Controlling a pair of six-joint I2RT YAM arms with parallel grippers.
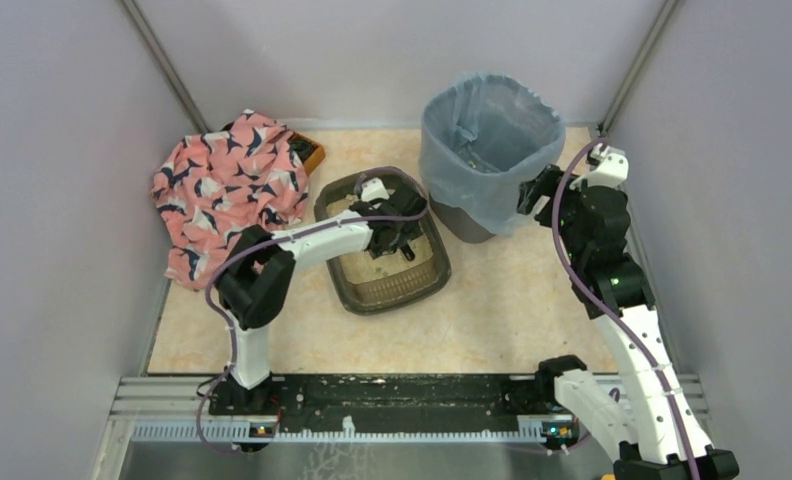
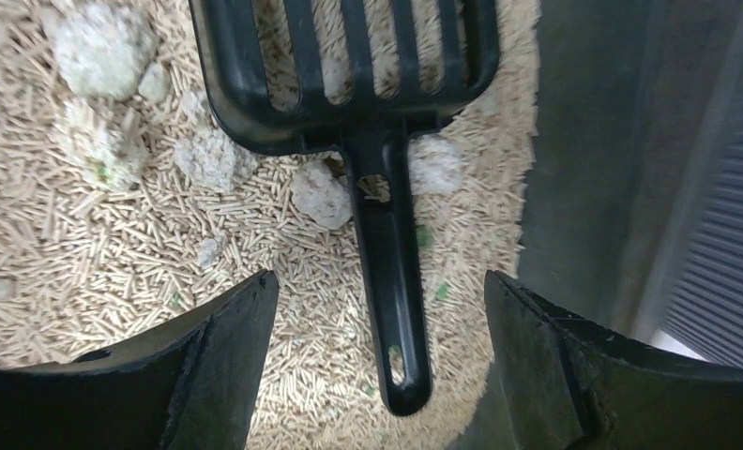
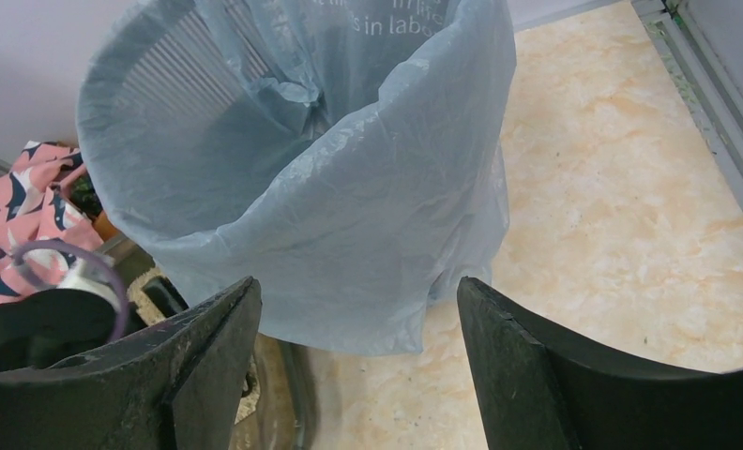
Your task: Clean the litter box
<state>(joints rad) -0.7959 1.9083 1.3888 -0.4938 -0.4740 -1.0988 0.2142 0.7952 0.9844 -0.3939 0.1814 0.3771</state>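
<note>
Two grippers, jaws wide, holding nothing: left gripper [image 2: 377,292] over scoop [image 2: 387,253] handle in litter box [image 1: 392,303]; right gripper [image 3: 358,292] facing bagged bin [image 3: 302,187] on bench [image 3: 621,187].

Left arm [image 1: 272,262] folded at elbow, reaching forward, left gripper [image 2: 379,279] pointing down, jaws wide apart; right arm [image 1: 622,300] stretched forward, right gripper [image 3: 356,281] jaws equally wide, clamping nothing.

Grey-brown litter box [image 1: 392,298]; black scoop [image 2: 391,272]; blue-grey bag [image 3: 377,187]; pink navy-print cloth [image 1: 227,185].
</note>
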